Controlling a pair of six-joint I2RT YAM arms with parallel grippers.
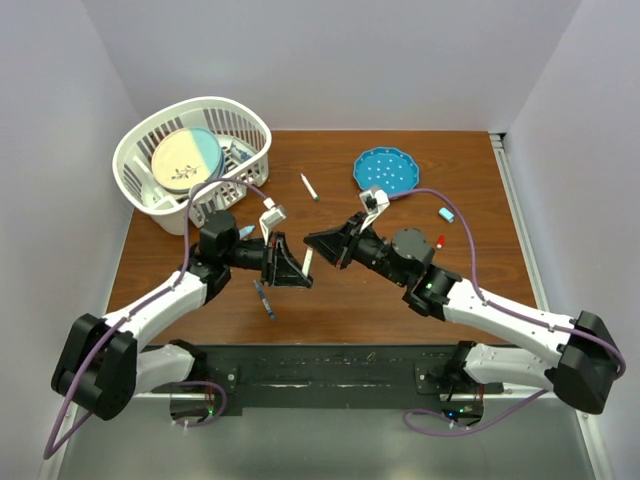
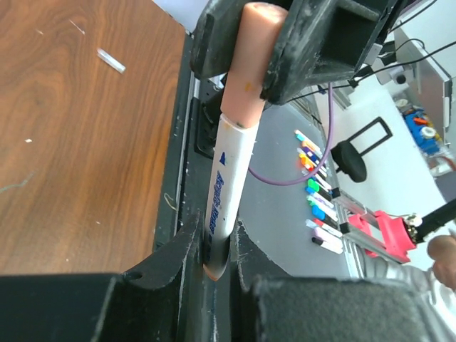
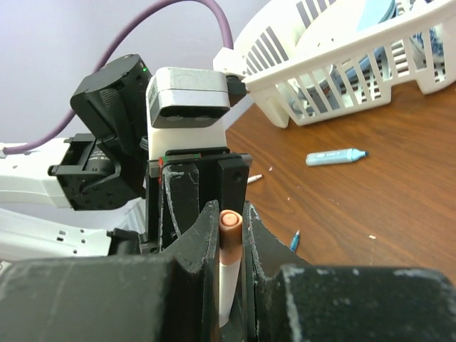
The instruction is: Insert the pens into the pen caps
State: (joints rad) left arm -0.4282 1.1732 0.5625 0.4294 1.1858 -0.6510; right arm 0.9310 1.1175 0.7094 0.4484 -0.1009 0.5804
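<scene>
Basket [image 1: 215, 103] holds a two-tone plate [image 1: 187, 160], perhaps a pen [image 1: 240, 155].

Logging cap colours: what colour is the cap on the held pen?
Salmon pink cap, best in left wrist view.

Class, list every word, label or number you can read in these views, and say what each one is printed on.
"Acrylic Marker": blue print running along the white pen barrel held in the left gripper. It is blurred, so this is a likely reading only.
On the light blue pen, any print is too small to read.
No other text is readable.
</scene>
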